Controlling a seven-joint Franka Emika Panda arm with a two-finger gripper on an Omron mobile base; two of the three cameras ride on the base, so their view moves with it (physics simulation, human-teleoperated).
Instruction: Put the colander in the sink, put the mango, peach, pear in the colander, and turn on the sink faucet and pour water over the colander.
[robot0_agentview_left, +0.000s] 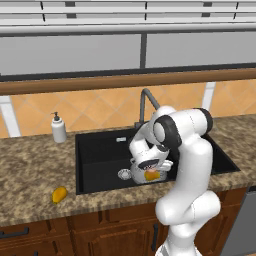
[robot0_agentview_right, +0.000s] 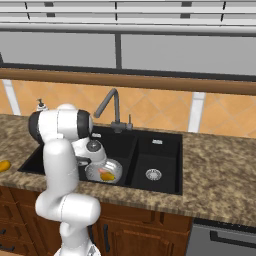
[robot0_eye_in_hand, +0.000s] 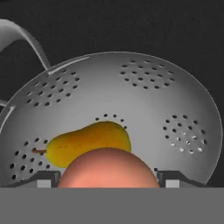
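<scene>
The colander (robot0_eye_in_hand: 131, 92) is smooth, satiny grey metal pierced with small holes. The sink (robot0_agentview_left: 100, 150) looks matt black. The worktop (robot0_agentview_right: 220, 175) is speckled brown stone; the cupboard fronts (robot0_agentview_left: 100, 235) are wood.

Colander (robot0_eye_in_hand: 131, 100) sits in the sink (robot0_agentview_left: 100, 150), pear (robot0_eye_in_hand: 87, 140) inside it with the peach (robot0_eye_in_hand: 107, 168) just behind. Mango (robot0_agentview_left: 59, 195) lies on the counter (robot0_agentview_left: 30, 170) (left of the sink), soap bottle (robot0_agentview_left: 58, 128) behind it.
</scene>
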